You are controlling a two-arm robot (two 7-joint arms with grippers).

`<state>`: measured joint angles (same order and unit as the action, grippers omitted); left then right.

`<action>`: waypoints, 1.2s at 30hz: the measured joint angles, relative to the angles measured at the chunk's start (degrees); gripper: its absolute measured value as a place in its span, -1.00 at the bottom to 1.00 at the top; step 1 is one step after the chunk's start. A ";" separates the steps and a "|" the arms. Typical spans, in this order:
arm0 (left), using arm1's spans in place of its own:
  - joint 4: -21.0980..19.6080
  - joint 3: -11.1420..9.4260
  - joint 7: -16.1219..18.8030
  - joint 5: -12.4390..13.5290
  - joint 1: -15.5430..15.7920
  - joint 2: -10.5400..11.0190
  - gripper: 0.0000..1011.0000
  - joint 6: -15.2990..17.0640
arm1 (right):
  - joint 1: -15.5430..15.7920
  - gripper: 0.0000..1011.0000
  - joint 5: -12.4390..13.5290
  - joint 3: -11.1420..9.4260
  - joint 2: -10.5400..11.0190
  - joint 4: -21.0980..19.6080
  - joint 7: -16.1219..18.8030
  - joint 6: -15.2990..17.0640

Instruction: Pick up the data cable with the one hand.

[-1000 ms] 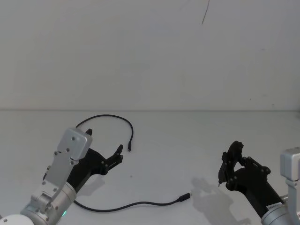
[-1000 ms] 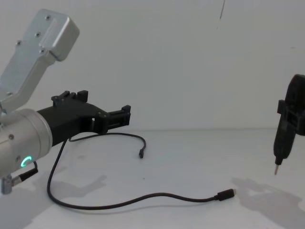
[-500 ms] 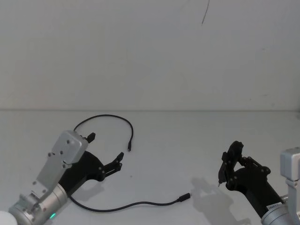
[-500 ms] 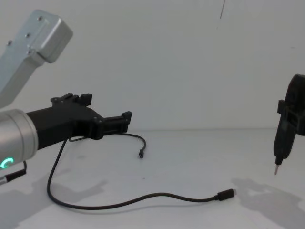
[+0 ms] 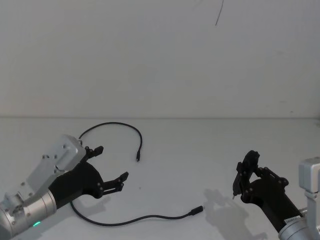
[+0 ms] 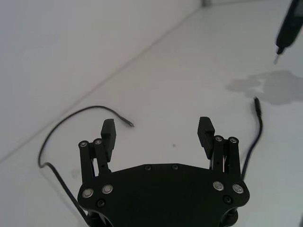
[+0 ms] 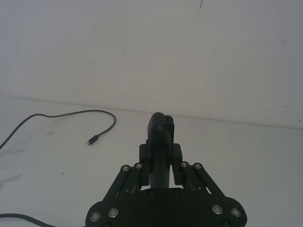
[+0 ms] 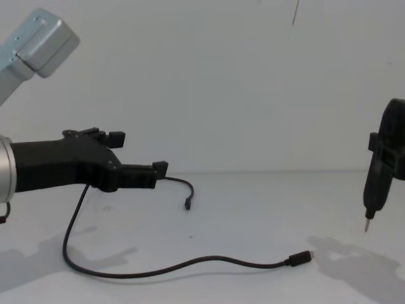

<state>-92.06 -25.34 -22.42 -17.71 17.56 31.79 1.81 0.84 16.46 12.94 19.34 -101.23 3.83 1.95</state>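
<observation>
**Left gripper hovering with spread jaws over the cable's loop**

The black, angular two-finger left gripper (image 5: 111, 162), on a silver cylindrical wrist with a green glow, is reaching in from the left. It is hanging above the plain white tabletop (image 5: 175, 150). Its jaws are standing wide apart, with nothing between them.

The long, thin black data cable (image 5: 117, 123) is lying flat on the tabletop in a loose open loop. One small black plug is resting near the middle of the surface, just beyond the left gripper's fingertips. From that plug the cord is arching toward the back wall and curving round to the left. It is then passing beneath the gripper's body, which is hiding part of it from the head camera. The cord is coming out again near the front edge and running rightward to the metal-tipped plug, which is lying between the two arms. Seen from the chest, the left gripper is raised off the surface, with the cord running behind and under it.

On the right, well apart from the cable, the black right gripper (image 5: 248, 172) is idling. Its jaws are pinching a black pen-shaped tool (image 8: 378, 183), whose thin metal tip is pointing down above the tabletop.
</observation>
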 joint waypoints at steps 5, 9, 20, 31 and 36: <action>0.50 -0.61 -4.14 -1.36 1.97 1.40 0.99 3.24 | 0.00 -0.48 0.00 0.00 0.00 0.00 0.00 0.00; 0.71 -1.24 -6.73 -2.35 3.41 2.10 0.99 6.06 | 0.00 -0.48 0.00 0.00 0.00 0.00 0.00 0.00; 1.15 -3.63 -12.62 -4.27 7.22 2.98 0.99 12.32 | 0.00 -0.48 0.00 0.00 0.00 0.00 0.00 0.00; 2.63 -6.88 -16.91 -3.90 11.04 3.19 0.99 14.39 | 0.00 -0.48 0.00 0.00 0.00 0.00 0.00 0.00; 3.90 -8.27 -17.96 -3.08 12.58 2.91 0.99 14.50 | 0.00 -0.48 0.00 0.00 0.00 0.00 0.00 0.00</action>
<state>-88.17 -33.61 -40.38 -20.79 30.13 34.70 16.31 0.84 16.47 12.94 19.33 -101.23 3.83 1.95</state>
